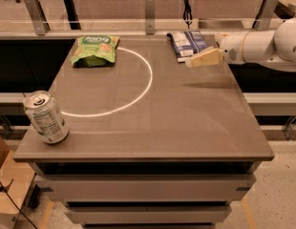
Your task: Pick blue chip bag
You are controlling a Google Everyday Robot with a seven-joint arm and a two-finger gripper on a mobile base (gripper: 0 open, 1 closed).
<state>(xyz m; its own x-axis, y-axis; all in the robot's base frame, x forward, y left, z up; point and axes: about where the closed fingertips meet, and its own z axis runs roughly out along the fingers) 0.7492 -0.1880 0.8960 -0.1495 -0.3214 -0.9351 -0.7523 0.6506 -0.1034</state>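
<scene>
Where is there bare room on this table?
Bare: the front of the grey table right of the silver-green drink can, and inside the white ring. Crowded: the back edge, with the crinkly green chip bag, the dark-blue chip bag and the beige gripper at its corner.

Matt cream plastic gripper hovers beside the crinkly blue chip bag.

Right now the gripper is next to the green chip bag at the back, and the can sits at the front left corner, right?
No. The camera view shows the gripper next to the blue chip bag, not the green chip bag; the can is at the front left corner.
</scene>
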